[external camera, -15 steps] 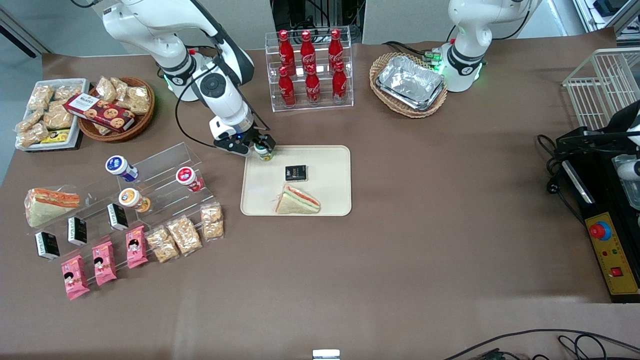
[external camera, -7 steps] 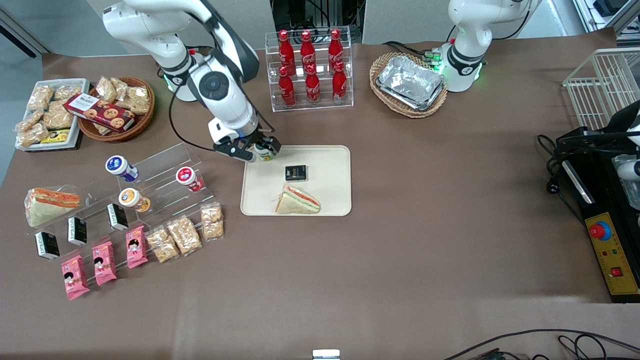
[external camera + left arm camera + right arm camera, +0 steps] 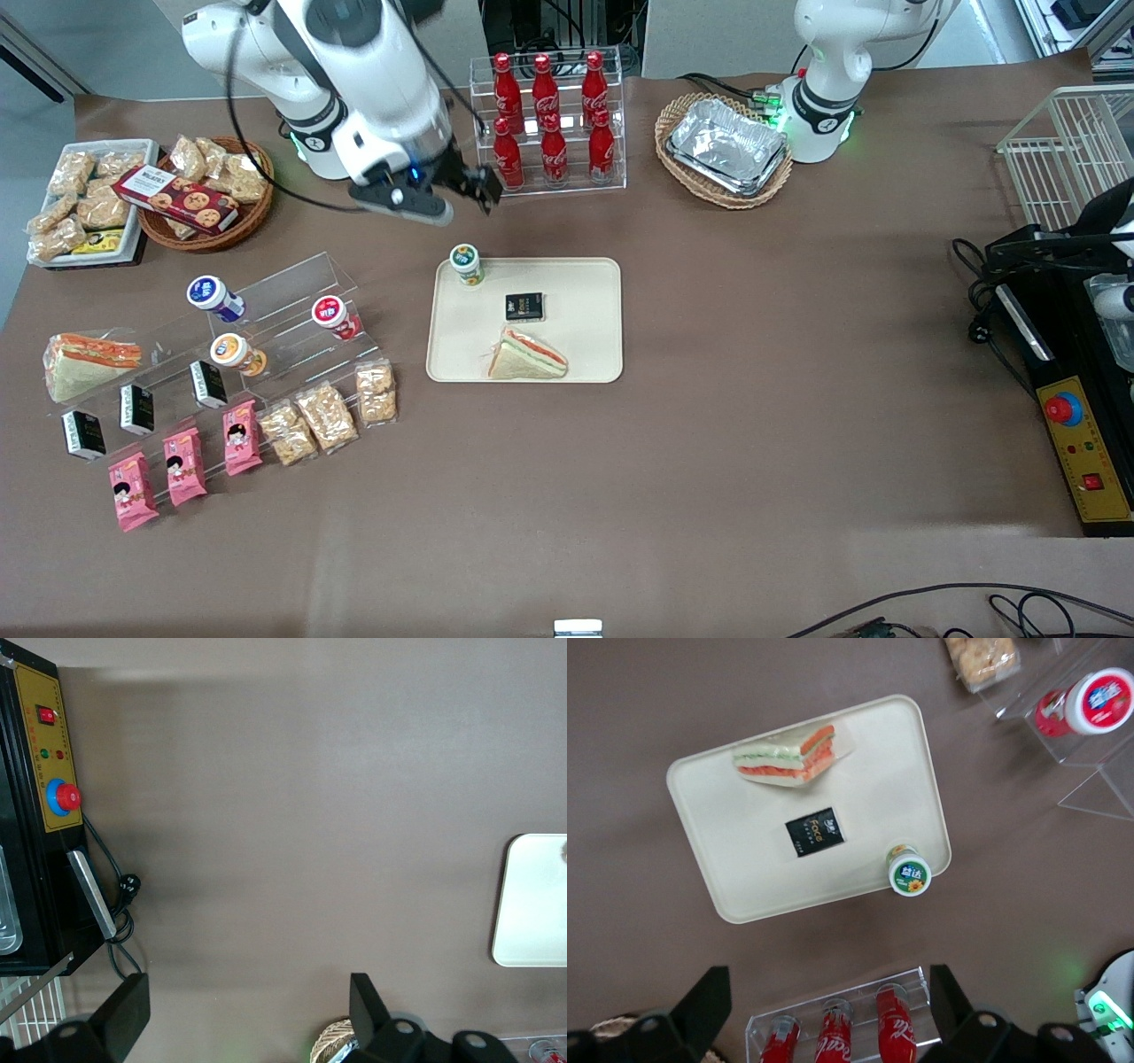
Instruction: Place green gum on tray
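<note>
Pincer point(image 3: 485, 197) raised, green gum point(image 3: 465, 264) upright

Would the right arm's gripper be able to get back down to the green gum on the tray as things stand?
Probably yes. The gripper hangs open above the table, farther from the front camera than the tray. The green gum stands upright at the tray's corner with nothing over it.

The right arm holds its hand point(image 3: 461, 190) raised above the table, fingers spread and empty.
</note>
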Controlling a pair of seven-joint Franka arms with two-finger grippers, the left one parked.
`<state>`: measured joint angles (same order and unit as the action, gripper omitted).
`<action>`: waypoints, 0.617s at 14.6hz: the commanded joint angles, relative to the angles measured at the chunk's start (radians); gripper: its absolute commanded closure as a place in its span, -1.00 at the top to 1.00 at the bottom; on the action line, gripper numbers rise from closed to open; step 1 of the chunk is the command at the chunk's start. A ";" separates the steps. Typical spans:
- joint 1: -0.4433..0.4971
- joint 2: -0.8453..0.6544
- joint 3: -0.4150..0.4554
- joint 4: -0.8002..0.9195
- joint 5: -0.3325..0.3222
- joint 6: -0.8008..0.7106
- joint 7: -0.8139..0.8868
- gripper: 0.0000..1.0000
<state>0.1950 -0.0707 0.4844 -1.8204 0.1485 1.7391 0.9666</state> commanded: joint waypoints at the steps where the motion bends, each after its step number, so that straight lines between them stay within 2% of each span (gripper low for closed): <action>1: -0.006 0.038 -0.036 0.215 -0.021 -0.168 -0.031 1.00; 4: -0.011 0.008 -0.153 0.231 -0.021 -0.268 -0.309 1.00; 7: -0.020 -0.012 -0.308 0.222 -0.041 -0.286 -0.590 1.00; 9: -0.105 -0.014 -0.317 0.222 -0.092 -0.320 -0.751 1.00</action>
<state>0.1687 -0.0819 0.1883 -1.6132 0.1108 1.4720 0.4114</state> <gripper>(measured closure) 0.000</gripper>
